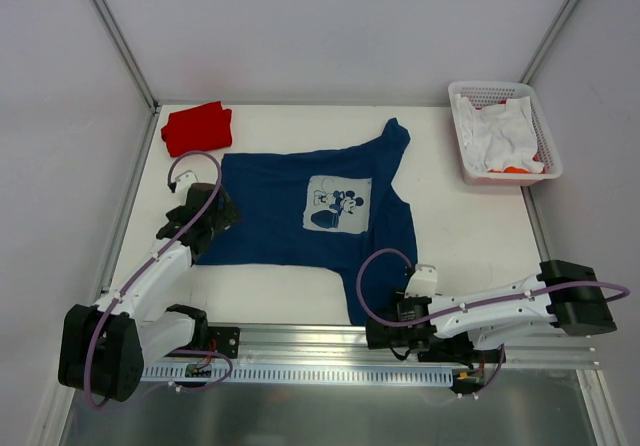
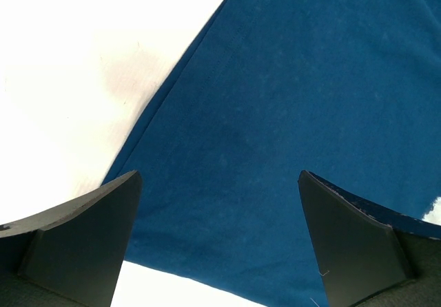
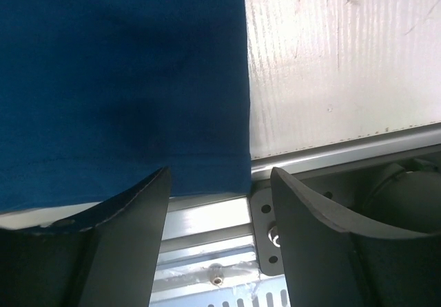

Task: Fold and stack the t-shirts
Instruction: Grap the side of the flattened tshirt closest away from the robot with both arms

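The navy blue t-shirt [image 1: 300, 211] lies spread on the white table, its white cartoon print [image 1: 338, 204] face up. The plain red t-shirt [image 1: 197, 127] lies folded at the far left corner. My left gripper [image 1: 215, 216] is open over the shirt's left edge; the left wrist view shows blue cloth [image 2: 275, 114] between the wide-spread fingers [image 2: 89, 231]. My right gripper [image 1: 385, 328] is open at the table's near edge, just past the shirt's lower corner [image 3: 124, 93], over the metal rail [image 3: 207, 224]. Both grippers are empty.
A white basket [image 1: 549, 146] with white and orange cloth stands at the far right corner. An aluminium rail [image 1: 330, 351] runs along the near edge by the arm bases. Frame posts rise at both far corners.
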Motion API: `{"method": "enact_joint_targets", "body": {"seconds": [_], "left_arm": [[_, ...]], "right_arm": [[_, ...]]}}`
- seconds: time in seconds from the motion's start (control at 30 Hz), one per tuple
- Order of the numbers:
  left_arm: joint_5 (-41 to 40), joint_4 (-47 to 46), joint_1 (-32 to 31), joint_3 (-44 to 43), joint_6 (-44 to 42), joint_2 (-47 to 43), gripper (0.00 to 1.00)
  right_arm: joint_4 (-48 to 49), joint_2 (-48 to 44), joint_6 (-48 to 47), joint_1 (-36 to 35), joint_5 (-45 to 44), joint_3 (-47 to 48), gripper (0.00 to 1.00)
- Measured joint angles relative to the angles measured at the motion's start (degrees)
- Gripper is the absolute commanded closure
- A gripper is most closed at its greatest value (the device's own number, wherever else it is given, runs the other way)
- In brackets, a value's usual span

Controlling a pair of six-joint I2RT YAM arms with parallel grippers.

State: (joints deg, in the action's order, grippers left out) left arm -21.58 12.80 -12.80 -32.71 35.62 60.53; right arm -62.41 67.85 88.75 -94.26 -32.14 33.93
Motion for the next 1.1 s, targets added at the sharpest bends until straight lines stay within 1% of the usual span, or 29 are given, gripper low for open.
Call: {"method": "enact_joint_targets", "body": {"seconds": [0.13, 0.23, 0.27, 0.3, 0.37, 0.4, 0.47, 0.5, 0.57, 0.7, 0.87, 1.1], "left_arm": [[0.0, 0.0, 0.0, 0.0, 0.0, -0.5, 0.01], [0.0, 0.1, 0.0, 0.0, 0.0, -0.7, 0.01], [0.0, 0.1, 0.0, 0.0, -0.1, -0.9, 0.01], [0.0, 0.2, 0.0, 0.0, -0.1, -1.0, 0.01], [0.0, 0.2, 0.0, 0.0, -0.1, -1.1, 0.01], [0.0, 0.2, 0.0, 0.0, -0.1, -1.1, 0.01], [0.0, 0.2, 0.0, 0.0, -0.1, -1.1, 0.01], [0.0, 0.2, 0.0, 0.0, -0.1, -1.1, 0.01], [0.0, 0.3, 0.0, 0.0, -0.1, -1.0, 0.01], [0.0, 0.4, 0.0, 0.0, -0.1, -1.0, 0.01], [-0.1, 0.9, 0.0, 0.9, 0.0, -1.0, 0.01], [-3.2, 4.4, 0.0, 1.4, 2.2, 0.2, 0.01]], "right_arm": [[3.1, 1.9, 0.6, -0.5, 0.5, -1.2, 0.37], [4.7, 3.4, 0.9, -1.0, 0.4, -1.5, 0.39], [4.8, 3.7, 0.9, -1.2, 0.2, -1.5, 0.42], [5.0, 3.9, 1.0, -1.4, 0.0, -1.5, 0.49], [5.8, 4.5, 1.4, -1.6, -0.5, -1.4, 0.52], [6.0, 4.9, 1.5, -1.6, -0.6, -1.1, 0.60], [6.6, 5.4, 1.7, -1.7, -0.9, -0.9, 0.70], [7.0, 5.5, 1.9, -1.7, -1.1, -0.9, 0.77], [7.7, 5.6, 2.1, -1.7, -1.3, -0.8, 0.85], [7.7, 5.6, 2.2, -1.7, -1.5, -0.9, 0.90], [7.7, 5.4, 2.2, -1.7, -1.5, -0.9, 0.91], [7.7, 5.1, 2.2, -1.7, -1.5, -1.0, 0.91]]}}
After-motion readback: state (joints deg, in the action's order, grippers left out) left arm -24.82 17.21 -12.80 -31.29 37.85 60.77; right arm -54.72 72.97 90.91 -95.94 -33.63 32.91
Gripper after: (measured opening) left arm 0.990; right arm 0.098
